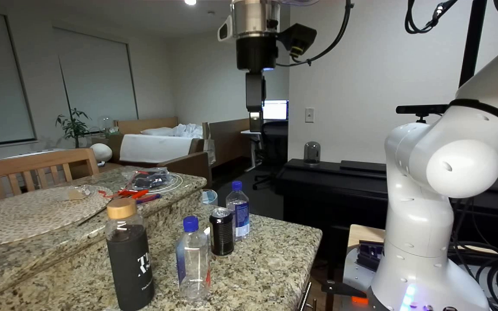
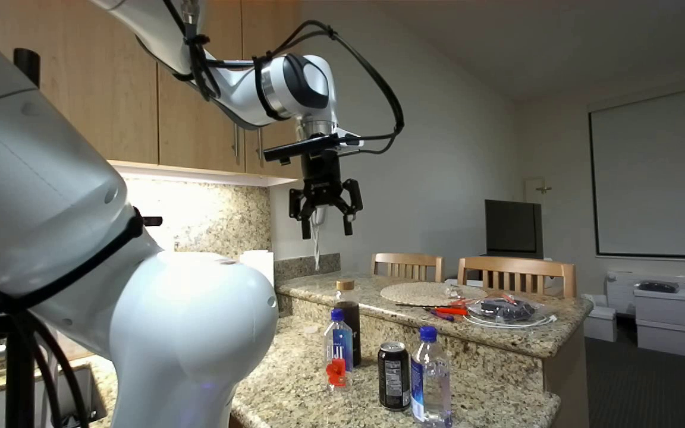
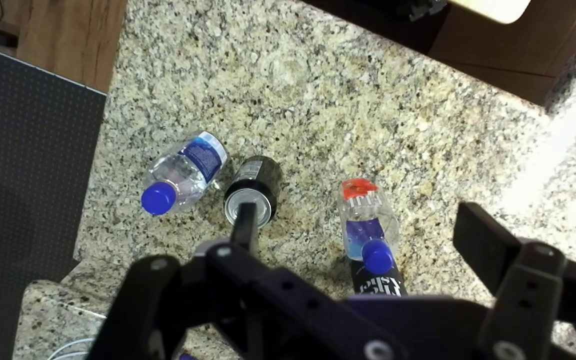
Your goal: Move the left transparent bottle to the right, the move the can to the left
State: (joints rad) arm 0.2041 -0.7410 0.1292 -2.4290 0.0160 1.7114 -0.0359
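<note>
The left transparent bottle, clear with a blue cap, stands upright on the granite counter (image 1: 270, 276) in both exterior views (image 1: 195, 265) (image 2: 338, 346), close to the black bottle. It also shows in the wrist view (image 3: 363, 230). The can (image 1: 221, 233) (image 2: 394, 377), dark with a silvery top, stands upright beside the second clear bottle (image 1: 241, 211) (image 2: 430, 380); the can in the wrist view (image 3: 264, 175) is partly covered by a finger. My gripper (image 1: 255, 123) (image 2: 326, 229) (image 3: 356, 207) is open and empty, high above the counter.
A black bottle with white lettering (image 1: 130, 263) (image 2: 352, 318) stands close beside the left clear bottle. A raised granite ledge (image 2: 500, 342) runs behind, holding a woven mat (image 1: 37, 211), a plastic bag (image 1: 149, 178) and red-handled tools. The counter edge drops off near the second bottle.
</note>
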